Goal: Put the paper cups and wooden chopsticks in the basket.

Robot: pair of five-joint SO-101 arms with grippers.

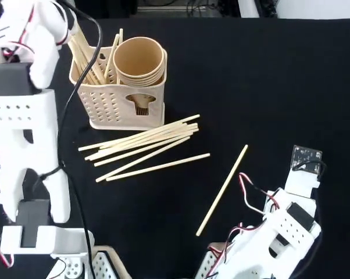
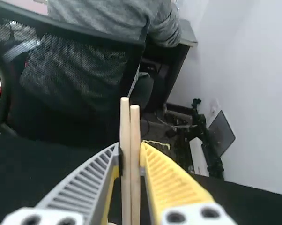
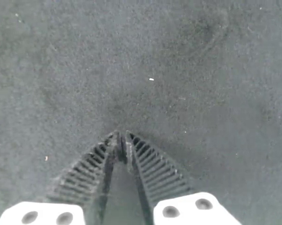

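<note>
Left fingers (image 2: 164,178) clamp chopstick pair (image 2: 130,140), long axis along fingers; we judge basket (image 1: 114,104) not directly beneath. Right fingers (image 3: 152,164) closed, empty; stray chopstick (image 1: 221,190) nearest them.

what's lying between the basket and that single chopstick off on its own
A loose pile of wooden chopsticks lies between the basket and the lone chopstick, spread across the gap; the high view shows it.
</note>
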